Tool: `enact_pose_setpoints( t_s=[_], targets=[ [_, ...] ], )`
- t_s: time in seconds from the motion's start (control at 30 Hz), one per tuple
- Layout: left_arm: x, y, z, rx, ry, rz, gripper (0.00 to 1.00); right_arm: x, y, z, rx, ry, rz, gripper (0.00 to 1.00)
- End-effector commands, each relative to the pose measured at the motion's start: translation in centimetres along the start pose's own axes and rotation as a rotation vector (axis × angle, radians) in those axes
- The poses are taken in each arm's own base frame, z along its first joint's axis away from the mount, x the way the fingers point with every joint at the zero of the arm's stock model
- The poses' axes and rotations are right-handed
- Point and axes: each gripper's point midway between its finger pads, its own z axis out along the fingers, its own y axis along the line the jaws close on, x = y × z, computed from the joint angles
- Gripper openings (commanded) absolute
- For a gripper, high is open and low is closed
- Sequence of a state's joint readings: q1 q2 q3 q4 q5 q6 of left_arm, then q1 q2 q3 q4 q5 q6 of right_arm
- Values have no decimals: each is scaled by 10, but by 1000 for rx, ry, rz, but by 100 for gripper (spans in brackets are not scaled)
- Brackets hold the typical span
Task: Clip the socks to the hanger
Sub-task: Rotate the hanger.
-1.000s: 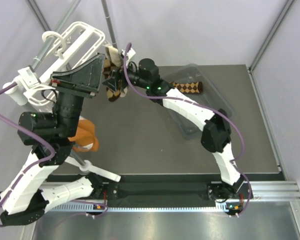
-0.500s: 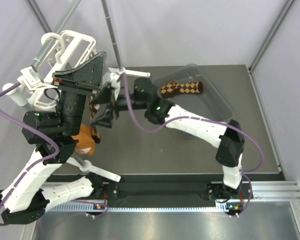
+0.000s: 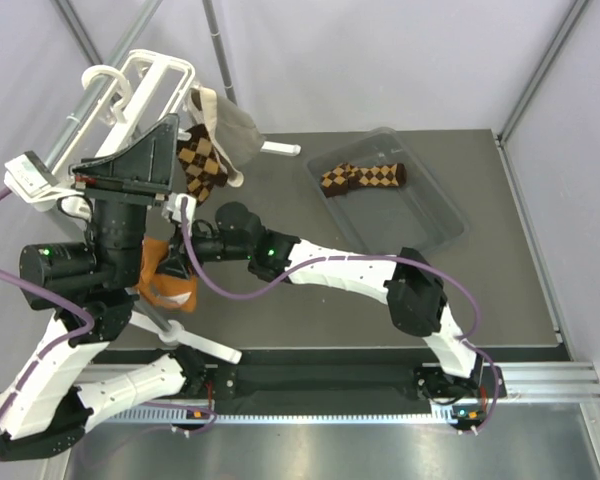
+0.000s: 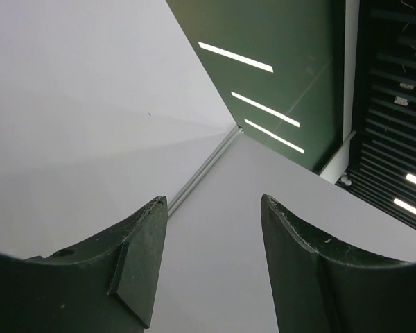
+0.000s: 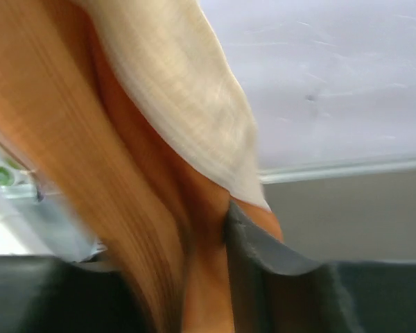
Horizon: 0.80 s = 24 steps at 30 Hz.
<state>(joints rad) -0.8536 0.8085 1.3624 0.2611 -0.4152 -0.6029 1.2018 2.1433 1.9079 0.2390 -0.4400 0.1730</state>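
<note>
One argyle sock upper left plus one argyle sock right of centre: two are counted. One orange sock, one beige sock, one hanger and one clear bin are noted.

A robot lab cell: white walls, aluminium frame, dark table.

The left arm and right arm have white links and black joints. Behind the fingers, a purple cable follows each arm. The left gripper has dark, curved fingers.
</note>
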Motion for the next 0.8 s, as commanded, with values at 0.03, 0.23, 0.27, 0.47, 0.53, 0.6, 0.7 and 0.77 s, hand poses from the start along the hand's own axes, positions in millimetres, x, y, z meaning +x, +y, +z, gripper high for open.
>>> enact_pose_setpoints(
  t_s=[0.03, 0.23, 0.27, 0.47, 0.53, 0.6, 0.7, 0.77],
  targets=[
    [5, 6, -2, -16, 6, 13, 61, -75, -7, -34, 131, -189, -71, 19],
    [13, 3, 0, 2, 52, 53, 61, -80, -46, -79, 275, -180, -51, 13],
    [11, 0, 0, 13, 52, 53, 61, -81, -49, -84, 286, -173, -50, 12],
    [19, -8, 2, 50, 106, 96, 61, -97, -92, -128, 414, -156, -96, 14],
    [19, -7, 1, 50, 111, 102, 61, -106, -106, -142, 447, -165, -103, 15],
    [18, -6, 0, 44, 108, 103, 61, -109, -122, -156, 483, -152, -117, 17],
    [22, -2, -1, 34, 121, 106, 61, -115, -137, -166, 510, -143, -132, 20],
    [26, 0, -2, 26, 133, 107, 61, -122, -150, -173, 522, -139, -152, 21]
  ],
)
